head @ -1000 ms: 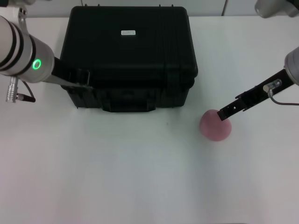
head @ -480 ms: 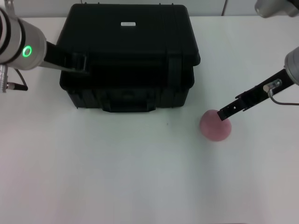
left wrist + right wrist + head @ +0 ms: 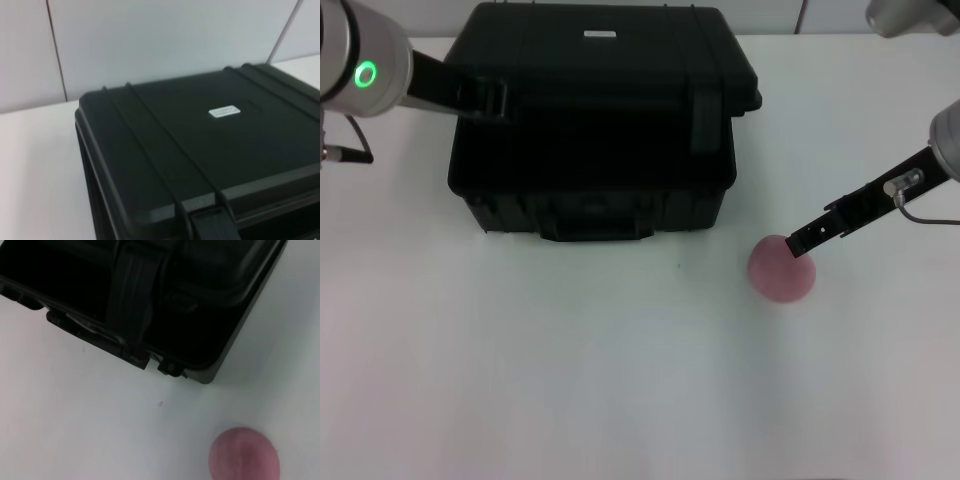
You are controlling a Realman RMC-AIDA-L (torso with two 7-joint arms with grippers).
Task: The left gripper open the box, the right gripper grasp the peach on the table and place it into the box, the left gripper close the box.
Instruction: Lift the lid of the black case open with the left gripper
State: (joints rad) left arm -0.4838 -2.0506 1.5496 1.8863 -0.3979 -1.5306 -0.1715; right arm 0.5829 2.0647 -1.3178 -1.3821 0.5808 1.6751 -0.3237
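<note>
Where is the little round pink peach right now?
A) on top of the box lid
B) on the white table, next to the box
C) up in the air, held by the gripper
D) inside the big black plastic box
B: the small round pink peach sits on the white table, off to the right front of the big black plastic box, with the right gripper at its top edge.

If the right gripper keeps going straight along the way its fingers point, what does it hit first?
Most likely the peach. In the head view the right gripper points down-left with its tip over the peach's upper edge. Its height above the fruit is unclear, so it may skim over toward the table.
</note>
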